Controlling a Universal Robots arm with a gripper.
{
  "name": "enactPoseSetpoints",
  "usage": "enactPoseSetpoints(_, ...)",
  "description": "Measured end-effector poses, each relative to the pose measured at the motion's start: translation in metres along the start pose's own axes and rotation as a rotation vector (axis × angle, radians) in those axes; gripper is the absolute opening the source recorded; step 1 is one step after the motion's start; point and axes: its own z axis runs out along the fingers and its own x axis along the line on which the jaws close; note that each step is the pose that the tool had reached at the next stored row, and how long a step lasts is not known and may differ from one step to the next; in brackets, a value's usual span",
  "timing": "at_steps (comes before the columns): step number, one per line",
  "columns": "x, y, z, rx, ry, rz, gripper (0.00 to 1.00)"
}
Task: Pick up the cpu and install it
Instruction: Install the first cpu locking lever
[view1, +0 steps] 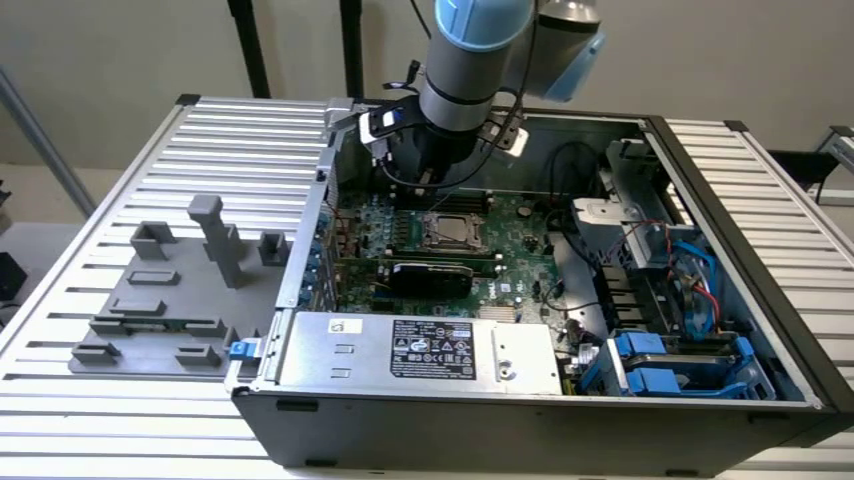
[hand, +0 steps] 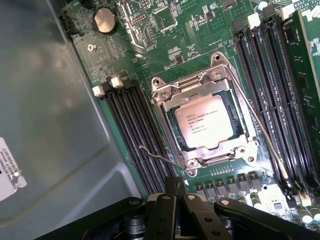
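I see the cpu (hand: 205, 121) seated flat in its socket on the motherboard (hand: 200, 30), framed by the metal socket bracket (hand: 165, 107), with memory slots (hand: 280, 100) on both sides. My gripper (hand: 176, 197) hangs just beside the socket, pinched fully together and holding nothing. In the exterior view the arm (view1: 467, 60) reaches into the open computer case (view1: 747, 250) at about 12 o'clock of the socket.

Exterior view looks down from high front; wrist view hovers close; both share the socket (view1: 451, 228).
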Motion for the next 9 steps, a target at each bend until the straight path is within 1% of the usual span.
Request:
enactPoseSetpoints(4, 0.002, 0.0, 0.0064, -0.0043, -0.0021, 0.011, 0.11)
enactPoseSetpoints(6, 0.003, -0.0002, 0.0095, -0.0065, -0.0041, 0.016, 0.11)
enactPoseSetpoints(7, 0.003, -0.0003, 0.0107, -0.0082, -0.0065, 0.018, 0.11)
enactPoseSetpoints(9, 0.004, -0.0005, 0.0128, -0.0124, -0.0132, 0.022, 0.11)
